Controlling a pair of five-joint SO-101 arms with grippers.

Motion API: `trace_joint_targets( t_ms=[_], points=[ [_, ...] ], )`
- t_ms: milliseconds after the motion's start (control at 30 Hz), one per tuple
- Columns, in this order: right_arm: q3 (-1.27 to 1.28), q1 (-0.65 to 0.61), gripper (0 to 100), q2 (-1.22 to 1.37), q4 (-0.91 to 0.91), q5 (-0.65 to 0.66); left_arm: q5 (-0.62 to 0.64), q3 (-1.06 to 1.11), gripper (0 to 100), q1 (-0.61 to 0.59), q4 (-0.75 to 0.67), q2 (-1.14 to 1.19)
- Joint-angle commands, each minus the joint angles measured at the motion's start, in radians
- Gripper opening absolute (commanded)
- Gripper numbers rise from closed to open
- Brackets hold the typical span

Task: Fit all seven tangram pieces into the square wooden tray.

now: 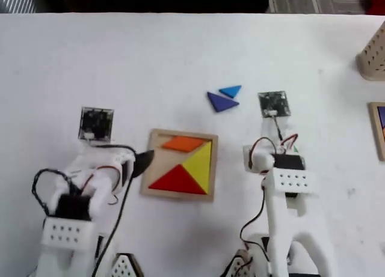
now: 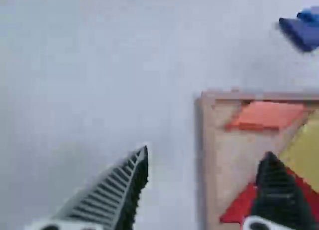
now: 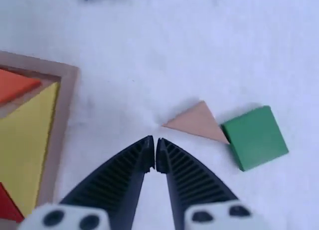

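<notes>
Now, left gripper [image 2: 207,151] wide over tray [image 2: 259,96] edge, right gripper [image 3: 155,146] closed

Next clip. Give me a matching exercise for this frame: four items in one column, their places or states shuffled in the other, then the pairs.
Column one
1. orange piece
2. green square
3. left pincer
4. right pincer

Column two
A. shut, over bare table
B. lying in the wooden tray
C. open, straddling the tray's rim
D. on the table beside the tan triangle

Pairs: 1-B; 2-D; 3-C; 4-A
</notes>
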Motion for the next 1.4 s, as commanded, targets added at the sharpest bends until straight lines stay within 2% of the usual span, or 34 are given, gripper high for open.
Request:
trace_joint_targets(
  t_ms=[0, 200, 300, 433, 500, 700, 1033, 1367],
  points=[
    [-0.057, -0.102, 1.8, -0.004, -0.012, 0.02, 0.014, -0.048, 35, -0.027, -0.104, 0.159],
    [-0.143, -0.357, 1.8, -0.002, -0.056, 0.012, 0.049, -0.049, 32, -0.165, -0.193, 0.252],
    [-0.146, -0.478, 1.8, 0.019, -0.15, 0.011, 0.095, -0.06, 20, -0.193, -0.206, 0.272],
    [-0.166, -0.562, 1.8, 0.168, -0.3, 0.011, 0.092, -0.075, 1, -0.193, -0.209, 0.292],
    [-0.206, -0.579, 1.8, 0.272, -0.355, 0.011, 0.092, -0.075, 4, -0.193, -0.222, 0.3],
    [-0.358, -0.671, 1.8, 0.545, -0.386, 0.011, 0.097, -0.083, 2, -0.194, -0.333, 0.386],
    [-0.454, -0.647, 1.8, 0.636, -0.249, 0.011, 0.095, -0.192, 2, -0.259, -0.342, 0.578],
    [-0.454, -0.578, 1.8, 0.634, -0.16, 0.02, 0.094, -0.195, 2, -0.255, -0.344, 0.596]
  ],
)
